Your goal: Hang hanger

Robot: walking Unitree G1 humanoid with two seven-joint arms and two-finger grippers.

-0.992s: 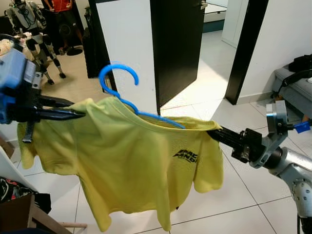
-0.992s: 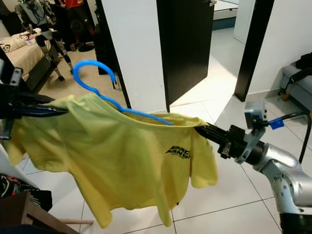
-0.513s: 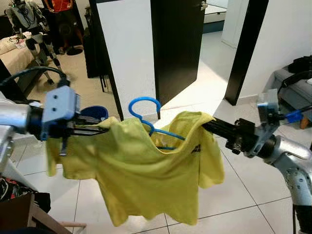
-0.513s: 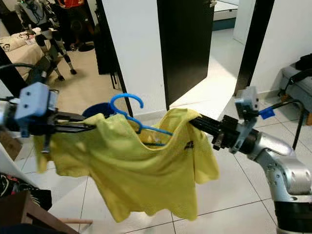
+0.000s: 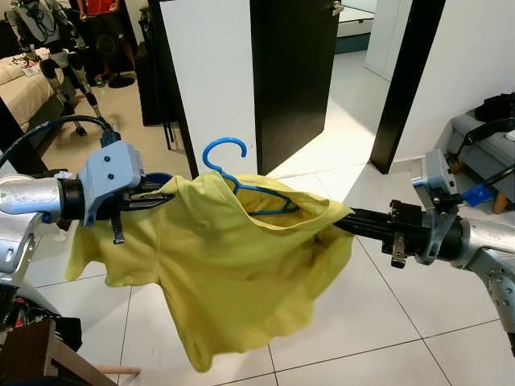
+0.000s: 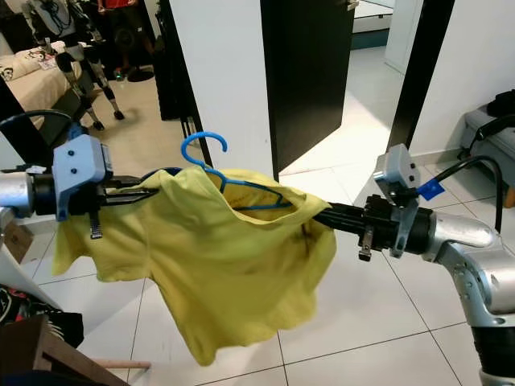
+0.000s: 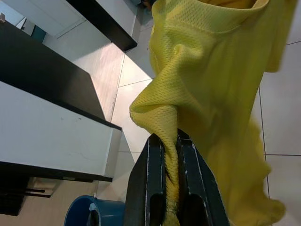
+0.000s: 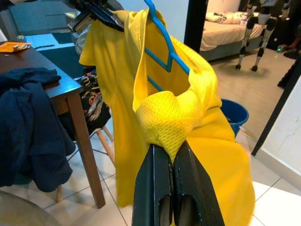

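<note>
A yellow T-shirt (image 5: 233,273) on a blue plastic hanger (image 5: 241,181) hangs in mid-air between my two arms. My left gripper (image 5: 157,199) is shut on the shirt's left shoulder; its wrist view has the cloth (image 7: 197,94) pinched between its fingers (image 7: 148,188). My right gripper (image 5: 346,219) is shut on the right shoulder, where bunched fabric (image 8: 167,120) sits between its fingers (image 8: 153,188). The hanger's hook (image 6: 201,145) points up above the collar, and its bar (image 8: 164,52) runs inside the neck. The shirt sags in the middle.
A white wall panel (image 5: 213,80) and an open black door (image 5: 294,72) stand just behind. A blue bucket (image 7: 91,212) sits on the tiled floor at left. A dark wooden table (image 8: 42,70) with dark clothes (image 8: 28,122) is nearby. A humanoid robot (image 5: 56,48) and a person (image 5: 105,24) stand far left.
Both grippers have come closer together, so the stretched shirt now sags and bunches. The hanger moved right and lower, then rose a little. The right arm has levelled out.
</note>
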